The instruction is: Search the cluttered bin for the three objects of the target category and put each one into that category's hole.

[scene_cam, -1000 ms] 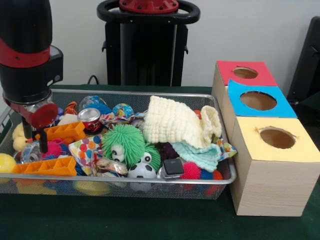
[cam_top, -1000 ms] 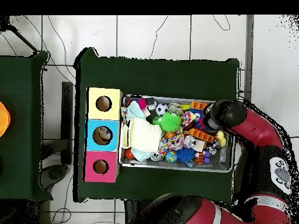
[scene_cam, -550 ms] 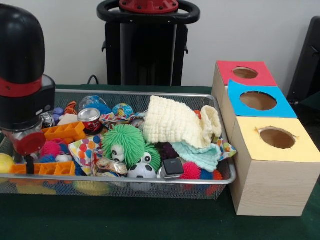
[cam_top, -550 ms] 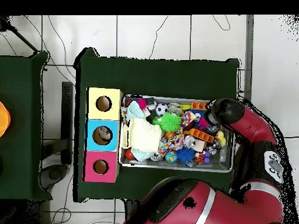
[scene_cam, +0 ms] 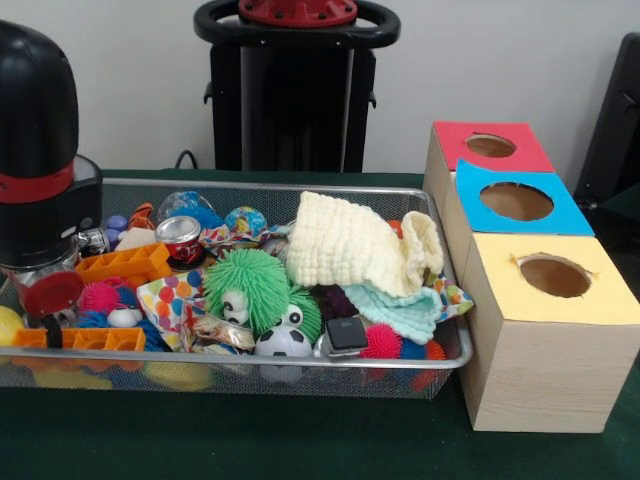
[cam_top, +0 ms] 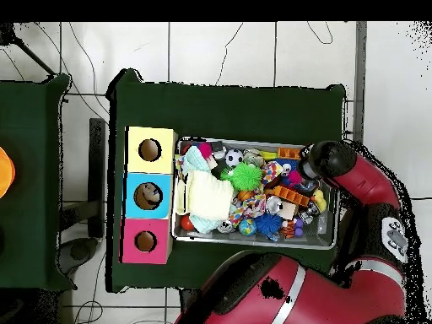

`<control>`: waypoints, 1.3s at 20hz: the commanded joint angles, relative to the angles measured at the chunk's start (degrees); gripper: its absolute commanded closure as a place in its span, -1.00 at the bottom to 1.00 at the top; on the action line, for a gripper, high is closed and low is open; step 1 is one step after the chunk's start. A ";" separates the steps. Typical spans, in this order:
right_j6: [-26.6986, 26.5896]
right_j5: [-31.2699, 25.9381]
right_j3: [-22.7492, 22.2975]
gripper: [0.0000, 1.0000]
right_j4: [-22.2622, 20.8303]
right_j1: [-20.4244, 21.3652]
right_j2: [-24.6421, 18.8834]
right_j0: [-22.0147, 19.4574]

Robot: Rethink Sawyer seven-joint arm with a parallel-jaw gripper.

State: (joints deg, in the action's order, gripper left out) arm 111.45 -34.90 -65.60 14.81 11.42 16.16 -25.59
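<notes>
The arm has sunk lower and the gripper (scene_cam: 47, 325), state untellable, sits at the orange block (scene_cam: 85, 339): descend squarely before closing.

Even, fairly bright indoor light falls from above, leaving soft shadows under the bin (scene_cam: 300, 375) and beside the boxes (scene_cam: 540, 330) on the dark tabletop (scene_cam: 250, 440), a small glint on the can (scene_cam: 178, 232), and mild softness throughout, without strong glare.
</notes>
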 commanded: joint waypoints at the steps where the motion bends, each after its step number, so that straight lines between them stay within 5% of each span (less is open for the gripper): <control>1: 15.35 -0.80 -0.34 -1.00 3.84 -0.57 -0.98 -0.70; 10: 13.32 -7.14 -4.04 -1.00 5.48 7.11 -1.98 -0.75; 16: 12.61 -5.58 -4.53 -1.00 5.64 7.26 -2.20 -1.02; 26: 12.81 0.87 -11.38 -1.00 6.96 7.70 -3.51 -1.17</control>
State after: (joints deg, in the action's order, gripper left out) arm 111.47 -37.19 -67.44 19.60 18.91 16.71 -25.69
